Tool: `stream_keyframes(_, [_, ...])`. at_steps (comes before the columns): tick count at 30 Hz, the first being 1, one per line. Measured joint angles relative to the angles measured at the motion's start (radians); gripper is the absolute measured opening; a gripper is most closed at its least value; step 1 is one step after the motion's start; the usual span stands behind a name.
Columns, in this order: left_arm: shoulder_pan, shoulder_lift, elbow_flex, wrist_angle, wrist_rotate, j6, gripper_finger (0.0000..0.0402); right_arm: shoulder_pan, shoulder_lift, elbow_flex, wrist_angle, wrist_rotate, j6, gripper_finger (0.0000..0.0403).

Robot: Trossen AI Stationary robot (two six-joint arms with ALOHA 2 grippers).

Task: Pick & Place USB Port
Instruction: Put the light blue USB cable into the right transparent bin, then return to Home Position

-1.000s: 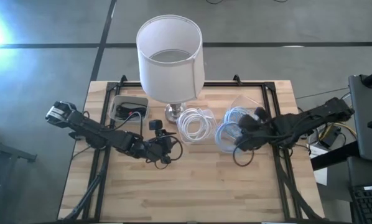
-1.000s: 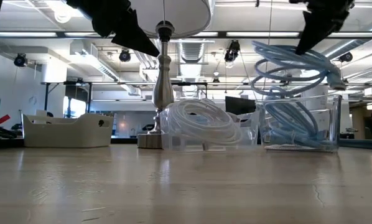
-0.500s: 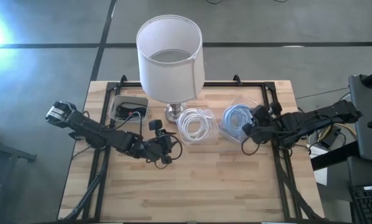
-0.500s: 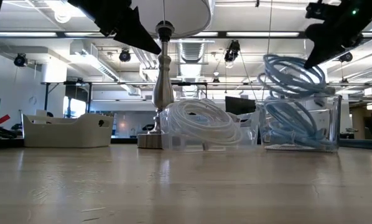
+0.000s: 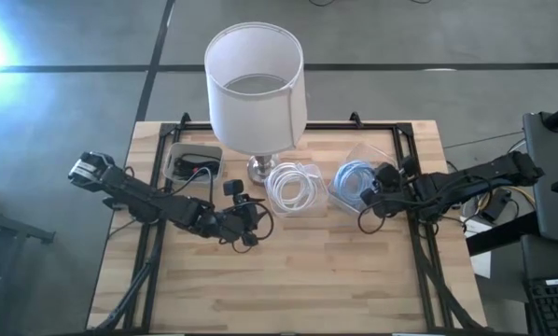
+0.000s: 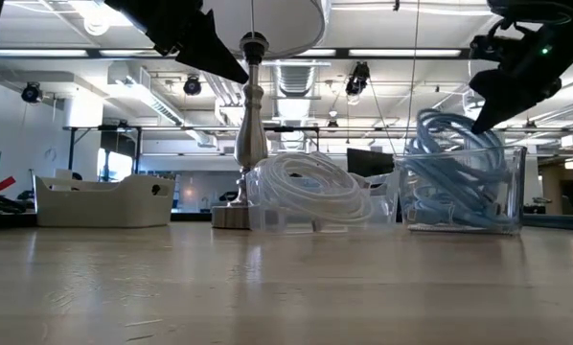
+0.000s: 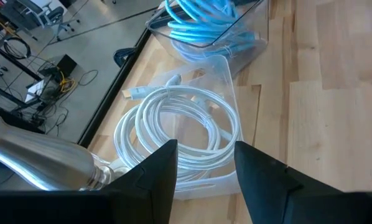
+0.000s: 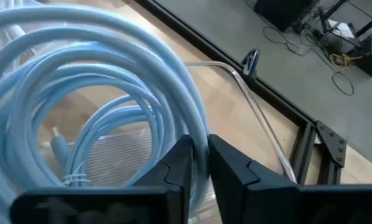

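Note:
A coil of light-blue cable (image 5: 353, 180) fills a clear container (image 6: 513, 192) on the right half of the table. Its lower loops lie inside and its upper loops (image 6: 449, 129) stand above the rim. My right gripper (image 5: 376, 192) is just above it and shut on it, also seen in the low view (image 6: 486, 98). A white cable coil (image 5: 293, 187) lies in a second clear container (image 7: 228, 74) beside it. My left gripper (image 5: 251, 224) hangs open and empty above the table, on the near side of the white coil (image 7: 173, 127). My right gripper pinches a few loops of the blue coil (image 8: 195, 121) between its two fingers (image 8: 181, 163), at the coil's upper side. The fingers slant down from the table's right side and lie across the loops. The coil's lower part rests in the clear container.
A lamp with a white shade (image 5: 254, 89) stands at the far middle on a metal base (image 5: 259, 169), its stem (image 6: 252, 115) next to the white coil. A white open box (image 5: 195, 161) sits at the far left. Bare wood lies toward the near edge (image 5: 288, 289).
My right gripper, still shut on the blue coil, has gone toward the table's far edge and then down. The coil, which first hung high with its upper loops well above the clear container, has sunk into it.

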Motion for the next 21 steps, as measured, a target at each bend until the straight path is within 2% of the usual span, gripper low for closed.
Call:
stream_keyframes(11, [0.000,0.000,0.000,0.000,0.000,0.000,0.0163,-0.009,0.002,0.036,0.009,0.002,0.015,0.0125])
stream_keyframes(21, [-0.005,-0.052,0.009,-0.001,0.001,-0.014,0.0163,-0.009,0.003,0.167,0.018,0.002,-0.083,0.0143])
